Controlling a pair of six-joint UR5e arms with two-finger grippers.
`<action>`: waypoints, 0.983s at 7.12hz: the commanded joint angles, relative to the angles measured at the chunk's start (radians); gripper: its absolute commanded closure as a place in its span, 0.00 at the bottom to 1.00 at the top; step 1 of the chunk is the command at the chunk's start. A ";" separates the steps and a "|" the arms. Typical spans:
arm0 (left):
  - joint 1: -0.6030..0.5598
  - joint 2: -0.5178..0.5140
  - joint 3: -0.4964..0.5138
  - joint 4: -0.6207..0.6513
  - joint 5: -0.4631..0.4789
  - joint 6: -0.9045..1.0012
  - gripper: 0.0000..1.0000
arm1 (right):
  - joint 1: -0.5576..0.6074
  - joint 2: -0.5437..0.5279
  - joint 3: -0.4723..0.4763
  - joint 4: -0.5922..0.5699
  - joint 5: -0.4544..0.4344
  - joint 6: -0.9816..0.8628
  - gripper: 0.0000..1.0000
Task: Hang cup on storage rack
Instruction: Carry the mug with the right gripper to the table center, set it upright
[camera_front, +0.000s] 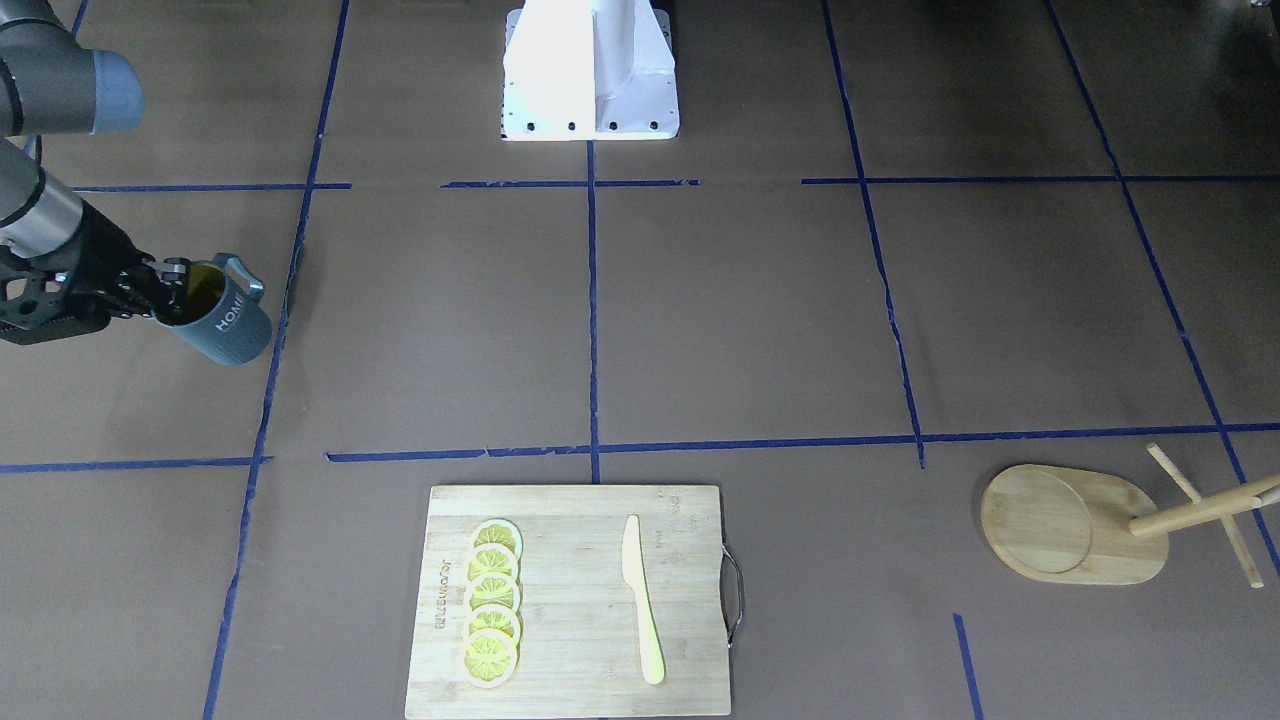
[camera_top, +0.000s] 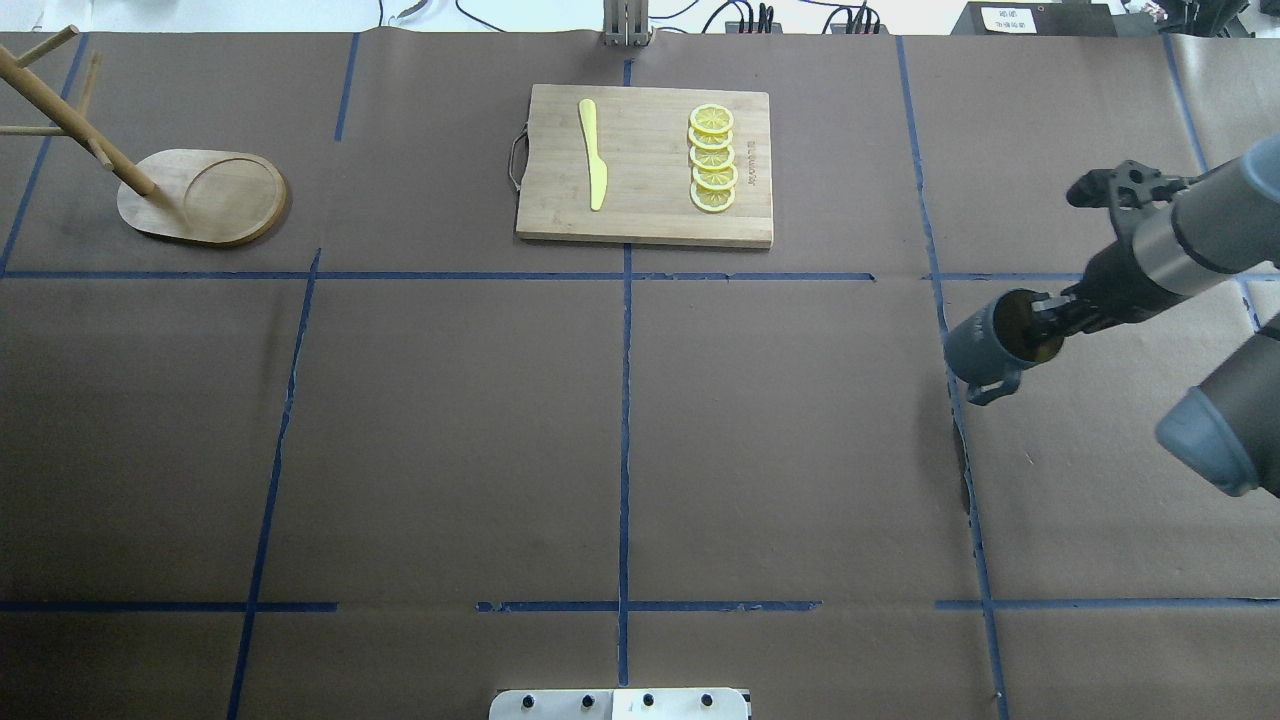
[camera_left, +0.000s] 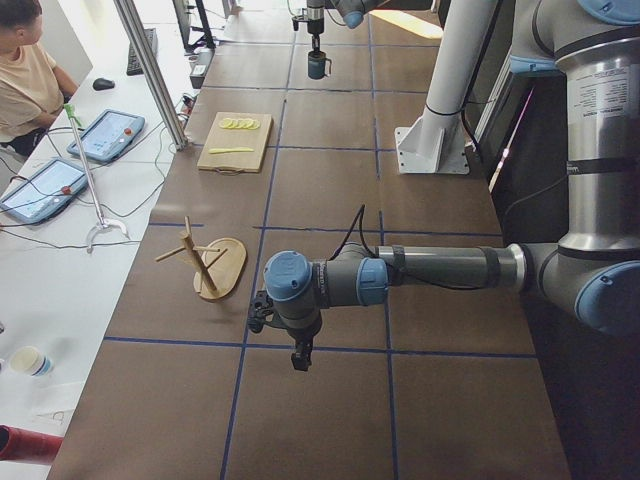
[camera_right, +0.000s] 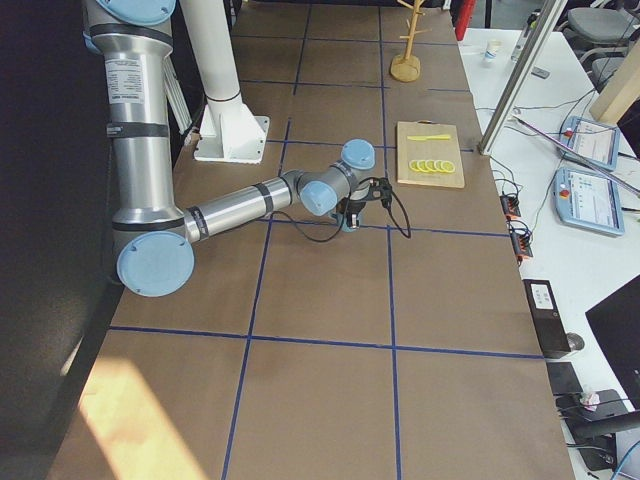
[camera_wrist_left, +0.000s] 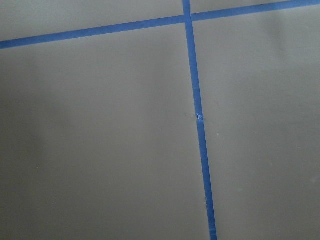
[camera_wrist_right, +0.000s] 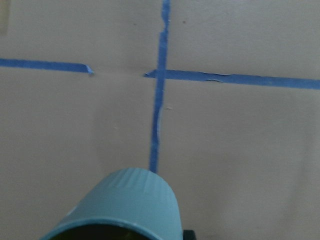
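Observation:
The cup (camera_front: 228, 322) is a dark blue-grey mug with white "HOME" lettering. It hangs tilted above the table at the robot's right end, its mouth toward the wrist. My right gripper (camera_front: 172, 290) is shut on the cup's rim, one finger inside the mouth. The overhead view shows the same cup (camera_top: 982, 342) and gripper (camera_top: 1042, 318), the loop handle pointing toward the robot. The cup's ribbed body (camera_wrist_right: 125, 207) fills the bottom of the right wrist view. The storage rack (camera_front: 1075, 525) stands far off at the other end, also in the overhead view (camera_top: 205, 195). My left gripper (camera_left: 298, 352) shows only from the side; it is empty, but I cannot tell whether it is open or shut.
A bamboo cutting board (camera_front: 570, 560) with several lemon slices (camera_front: 492, 600) and a yellow knife (camera_front: 640, 600) lies at the middle of the far edge. The robot's white base (camera_front: 590, 75) is at the near edge. Blue tape lines cross the brown table.

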 joint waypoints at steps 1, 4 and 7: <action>0.000 0.000 0.000 -0.001 -0.001 0.000 0.00 | -0.147 0.176 0.001 -0.089 -0.092 0.310 1.00; 0.000 0.000 0.000 -0.002 -0.001 0.000 0.00 | -0.307 0.426 -0.019 -0.304 -0.218 0.593 1.00; 0.000 0.000 0.000 -0.001 -0.001 0.000 0.00 | -0.418 0.657 -0.236 -0.306 -0.324 0.898 0.97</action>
